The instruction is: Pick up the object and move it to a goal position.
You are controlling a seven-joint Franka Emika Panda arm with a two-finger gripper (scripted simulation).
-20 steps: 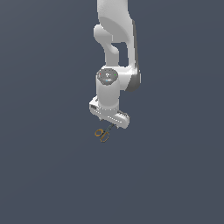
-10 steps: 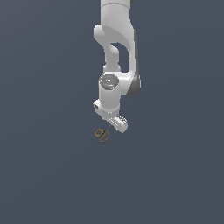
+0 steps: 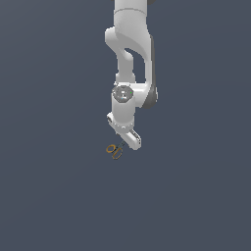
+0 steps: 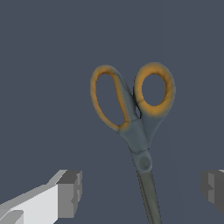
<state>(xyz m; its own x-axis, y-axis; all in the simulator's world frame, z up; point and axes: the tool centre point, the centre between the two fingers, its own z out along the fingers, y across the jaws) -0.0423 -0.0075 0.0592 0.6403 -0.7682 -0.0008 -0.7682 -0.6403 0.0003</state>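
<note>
The scissors (image 3: 115,150) lie flat on the dark grey floor, with two orange-yellow loop handles and thin dark blades. In the wrist view the scissors (image 4: 138,131) fill the middle, the handles away from the fingers and the blades running between them. My gripper (image 3: 126,140) hangs right over the blade end, its head turned at a slant. My gripper (image 4: 142,192) is open: one grey fingertip (image 4: 70,194) and the other (image 4: 213,189) stand on either side of the blades, apart from them. Nothing is held.
The white arm (image 3: 131,54) comes down from the top of the exterior view. The floor (image 3: 49,196) is a plain dark grey all around.
The gripper head has turned about its upright axis, from slightly slanted to more steeply slanted, and has sunk a little towards the scissors. The scissors have not moved.
</note>
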